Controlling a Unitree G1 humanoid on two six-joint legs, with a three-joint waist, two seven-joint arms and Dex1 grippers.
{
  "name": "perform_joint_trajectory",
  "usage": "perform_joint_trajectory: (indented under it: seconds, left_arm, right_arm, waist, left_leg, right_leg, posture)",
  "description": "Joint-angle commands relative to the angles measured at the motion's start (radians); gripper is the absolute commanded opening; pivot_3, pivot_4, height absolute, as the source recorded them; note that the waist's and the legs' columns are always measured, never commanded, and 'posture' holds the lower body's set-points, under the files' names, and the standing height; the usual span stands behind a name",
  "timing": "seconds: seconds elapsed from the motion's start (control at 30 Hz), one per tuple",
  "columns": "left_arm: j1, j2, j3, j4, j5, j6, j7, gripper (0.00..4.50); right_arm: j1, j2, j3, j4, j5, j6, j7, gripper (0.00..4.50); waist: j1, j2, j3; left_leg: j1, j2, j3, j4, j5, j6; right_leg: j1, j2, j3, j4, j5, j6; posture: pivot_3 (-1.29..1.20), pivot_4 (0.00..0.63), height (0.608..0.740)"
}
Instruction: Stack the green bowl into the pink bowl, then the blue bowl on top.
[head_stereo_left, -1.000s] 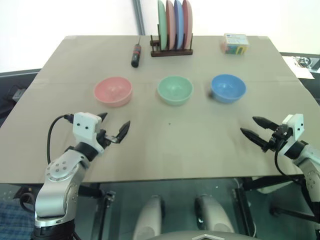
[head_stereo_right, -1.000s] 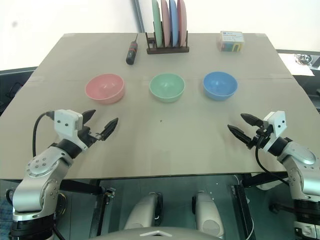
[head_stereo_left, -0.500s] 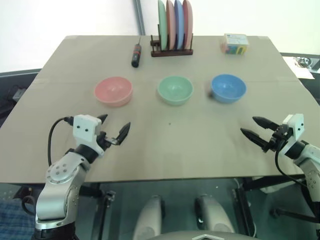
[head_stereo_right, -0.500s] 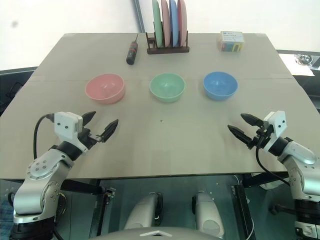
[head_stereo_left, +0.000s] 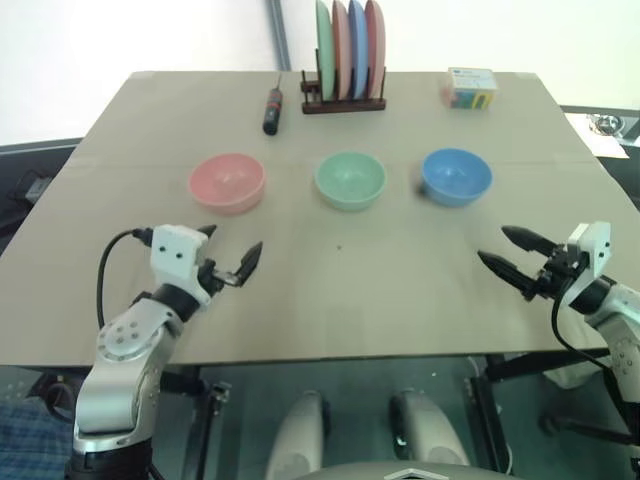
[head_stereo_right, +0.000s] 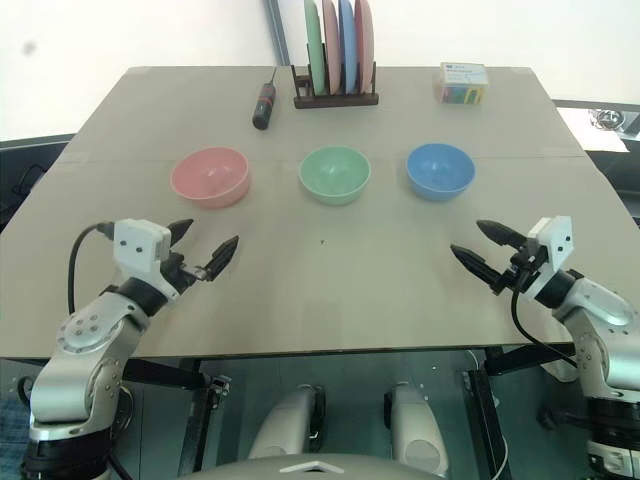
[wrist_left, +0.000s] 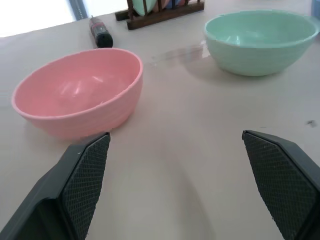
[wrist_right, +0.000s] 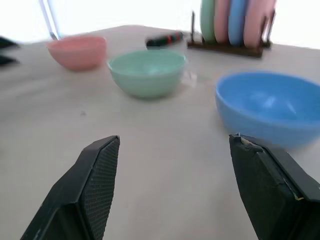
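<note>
Pink bowl (head_stereo_left: 227, 182), green bowl (head_stereo_left: 350, 180), blue bowl (head_stereo_left: 456, 176) in a row mid-tabletop (head_stereo_left: 380, 290), both end effectors (left (head_stereo_left: 232, 257), right (head_stereo_left: 505, 251)) released and empty; bowls likely light, rigid, slick plastic, so pinch the green rim.

The pink bowl (head_stereo_left: 227, 182) is pale salmon, the green bowl (head_stereo_left: 350, 180) pale mint, the blue bowl (head_stereo_left: 456, 176) sky blue, all plain. The table (head_stereo_left: 330, 290) is beige. The rack (head_stereo_left: 344, 102) is dark brown, its plates (head_stereo_left: 349, 48) green, pink, blue and pink. The screwdriver (head_stereo_left: 271, 110) is black with a red band. Both grippers' fingers (wrist_left: 85, 175) are black with a fine cross-hatched pattern
</note>
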Motion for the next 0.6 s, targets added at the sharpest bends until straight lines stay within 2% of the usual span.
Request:
perform_joint_trajectory:
  seconds: [0.03,0.3,0.6]
  left_arm:
    - [-0.111,0.060,-0.052,0.055,0.088,0.031,0.023,4.50]
    - [-0.427,0.125,-0.195,0.350,0.213,-0.036,-0.025,4.50]
    - [-0.597,0.126,-0.325,0.633,0.294,-0.193,-0.146,4.50]
  right_arm:
    - [-0.022,0.004,0.009,-0.110,0.076,0.031,0.010,3.66]
    - [-0.069,0.008,0.057,-0.189,0.094,0.072,-0.026,3.66]
    - [-0.053,0.014,0.054,-0.209,0.087,0.060,-0.045,3.66]
  waist:
    - [0.003,-0.001,0.000]
    - [0.016,-0.001,-0.001]
    - [0.021,-0.001,-0.001]
  left_leg:
    - [0.000,0.000,0.000,0.000,0.000,0.000]
    - [0.000,0.000,0.000,0.002,0.000,0.000]
    - [-0.002,0.000,-0.001,0.001,0.000,0.000]
  right_leg:
    - [0.000,0.000,0.000,-0.001,0.000,0.000]
    - [0.001,0.001,0.000,0.000,0.000,0.001]
    - [0.000,0.000,-0.001,-0.001,0.002,-0.003]
  posture:
    - [0.00,0.150,0.740]
    - [0.00,0.150,0.740]
    - [0.00,0.150,0.740]
